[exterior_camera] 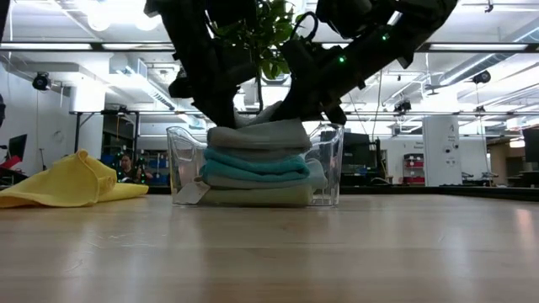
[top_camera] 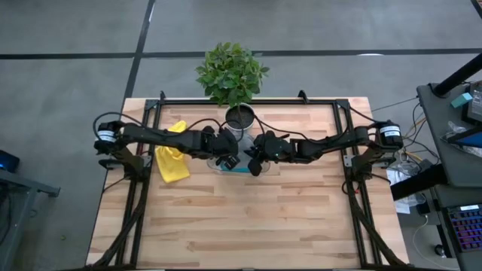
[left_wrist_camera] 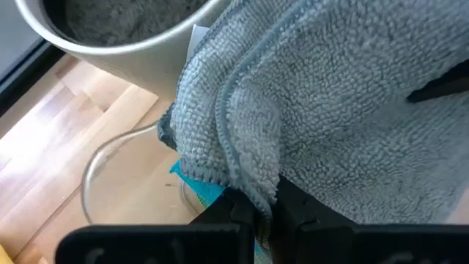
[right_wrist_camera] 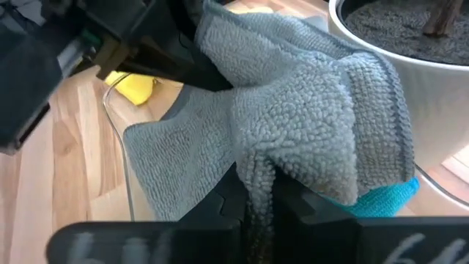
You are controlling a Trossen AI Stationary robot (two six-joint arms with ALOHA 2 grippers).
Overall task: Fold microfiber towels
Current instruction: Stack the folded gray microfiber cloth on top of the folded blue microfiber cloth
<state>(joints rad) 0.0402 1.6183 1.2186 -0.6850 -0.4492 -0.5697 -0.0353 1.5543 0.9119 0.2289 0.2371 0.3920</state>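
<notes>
Grey microfiber towel (left_wrist_camera: 330,125) is pinched by both closed pincers, left (left_wrist_camera: 265,209) and right (right_wrist_camera: 258,192); the low view best shows the folded stack in the clear plastic tray (exterior_camera: 330,168).

1. Both arms meet over the clear tray (exterior_camera: 333,160) near the tabletop's far edge, so the overhead camera sees only grey towel and a sliver of teal towel (top_camera: 239,170) between them; the tray's outline is lost there.
2. From table height, the left gripper (left_wrist_camera: 265,213) and right gripper (right_wrist_camera: 256,194) fingertips are buried behind the grey towel (exterior_camera: 258,135) atop the stack.
3. The lowest towel (exterior_camera: 257,196) in the tray shows only its edge; its colour is pale cream.
4. The plant pot (left_wrist_camera: 110,29) is cut off by both wrist pictures' edges.
5. The yellow towel (exterior_camera: 72,181) is cropped at the low picture's left edge, and one arm crosses it overhead.
</notes>
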